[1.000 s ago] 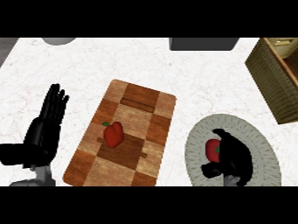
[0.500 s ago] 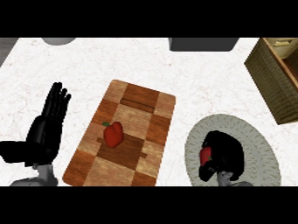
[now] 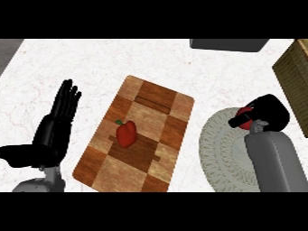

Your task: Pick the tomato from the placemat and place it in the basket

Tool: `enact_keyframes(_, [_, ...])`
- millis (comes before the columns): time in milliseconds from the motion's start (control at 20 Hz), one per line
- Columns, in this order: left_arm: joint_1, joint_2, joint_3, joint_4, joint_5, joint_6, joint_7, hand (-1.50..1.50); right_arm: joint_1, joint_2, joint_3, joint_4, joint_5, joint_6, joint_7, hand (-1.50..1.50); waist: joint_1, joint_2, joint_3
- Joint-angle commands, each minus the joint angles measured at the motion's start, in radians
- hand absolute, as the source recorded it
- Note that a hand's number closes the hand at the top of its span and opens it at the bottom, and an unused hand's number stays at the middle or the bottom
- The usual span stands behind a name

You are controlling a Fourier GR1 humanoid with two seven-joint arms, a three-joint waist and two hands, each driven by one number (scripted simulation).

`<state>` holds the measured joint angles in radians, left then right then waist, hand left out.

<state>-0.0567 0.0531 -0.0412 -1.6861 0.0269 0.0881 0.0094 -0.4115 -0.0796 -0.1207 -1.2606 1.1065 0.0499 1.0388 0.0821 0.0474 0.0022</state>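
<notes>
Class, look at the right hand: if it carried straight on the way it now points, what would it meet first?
Probably the dark grey box at the top edge; the right hand, shut on the tomato, points that way with only counter between, though height is unclear.

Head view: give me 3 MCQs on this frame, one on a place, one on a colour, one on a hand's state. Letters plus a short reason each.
1. What does the red pepper lie on?
A. the wooden board
B. the round placemat
C. the bare counter

2. What colour is the object held in the right hand?
A. green
B. yellow
C. red

3. How is the left hand?
A. curled round the pepper
B. open, fingers straight, holding nothing
C. inside the basket

Answers:
1. A: the pepper sits mid wooden board, left of the round placemat.
2. C: a red object, presumably the tomato, shows between the curled fingers, between the placemat and the basket.
3. B: it rests on the counter left of the board, fingers extended.
</notes>
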Motion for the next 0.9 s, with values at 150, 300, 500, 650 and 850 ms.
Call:
enact_keyframes(150, [-0.046,-0.007,-0.034,0.006,-0.008,-0.017,0.01,0.0,-0.278,-0.13,-0.175,0.224,0.101,-0.072,0.185,1.5,0.07,0.02,0.0])
enact_keyframes(300, [-0.047,-0.014,-0.042,0.026,-0.006,-0.024,-0.003,0.0,-0.38,-0.16,-0.207,0.284,0.149,-0.146,0.181,1.5,0.084,0.02,-0.001])
enact_keyframes(500, [-0.065,-0.021,-0.051,0.029,-0.009,-0.021,0.016,0.0,-0.486,-0.19,-0.245,0.32,0.209,-0.266,0.166,1.5,0.092,0.02,0.001])
enact_keyframes(650, [-0.049,-0.022,-0.065,0.04,-0.02,-0.026,0.001,0.0,-0.572,-0.201,-0.235,0.327,0.295,-0.348,0.178,1.5,0.095,0.01,-0.002])
enact_keyframes(850, [-0.08,-0.018,-0.045,0.055,-0.007,-0.027,0.015,0.0,-0.681,-0.213,-0.242,0.389,0.386,-0.406,0.19,1.5,0.093,0.012,-0.004])
